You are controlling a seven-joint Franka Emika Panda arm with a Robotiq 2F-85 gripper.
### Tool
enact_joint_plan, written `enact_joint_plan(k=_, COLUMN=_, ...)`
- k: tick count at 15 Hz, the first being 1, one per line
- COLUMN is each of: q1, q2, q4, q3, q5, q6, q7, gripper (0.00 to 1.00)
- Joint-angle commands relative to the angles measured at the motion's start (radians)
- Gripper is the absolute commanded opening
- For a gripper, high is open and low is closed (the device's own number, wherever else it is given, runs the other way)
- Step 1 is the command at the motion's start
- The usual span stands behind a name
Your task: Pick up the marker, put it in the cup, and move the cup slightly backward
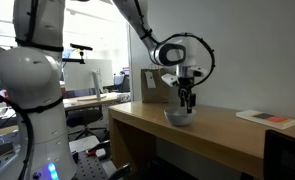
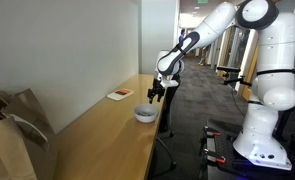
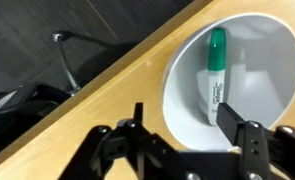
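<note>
Light-brown wood makes up the long surface on which the low, wide, light grey bowl-shaped cup stands near the front edge. The slim white-bodied marker with a dark green cap lies inside the cup, leaning on the inner wall. Its long axis runs almost straight up the wrist view, cap at the far end, so the putting-in looks done and the shift of the cup is what remains.

The black two-fingered pincer hangs released and empty, its fingers spread apart with nothing between them. In both exterior views it hovers just above the cup, clear of the rim, with the pincer a little to one side of the bowl's middle.

The relation that counts is this: in the wrist view the cup's near rim sits roughly under the gap between the fingers, and the bowl opens away from there. Judging by that, a short descent would put one finger inside the wall and one outside. The marker's near end lies close to the right-hand finger in the wrist view, so it might get nudged on the way down.
</note>
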Motion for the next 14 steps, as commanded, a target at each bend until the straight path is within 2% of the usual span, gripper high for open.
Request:
enact_joint_plan(k=1, q1=0.049, q2=-0.099, q4=-0.028, q3=-0.001, q5=-0.158, q6=-0.062, q7=0.095, gripper=1.00)
enact_joint_plan(k=4, q1=0.094, q2=-0.146, q4=-0.001, q3=0.039, q5=-0.282, q6=-0.154, q7=0.176, gripper=1.00)
enact_joint_plan(k=9, q1=0.132, q2=-0.185, q4=0.054, q3=0.098, q5=-0.383, q6=-0.290, q7=0.209, gripper=1.00)
enact_joint_plan(k=14, q1=0.132, q2=-0.196, q4=0.061, q3=0.107, q5=-0.402, q6=-0.339, q7=0.187, gripper=1.00)
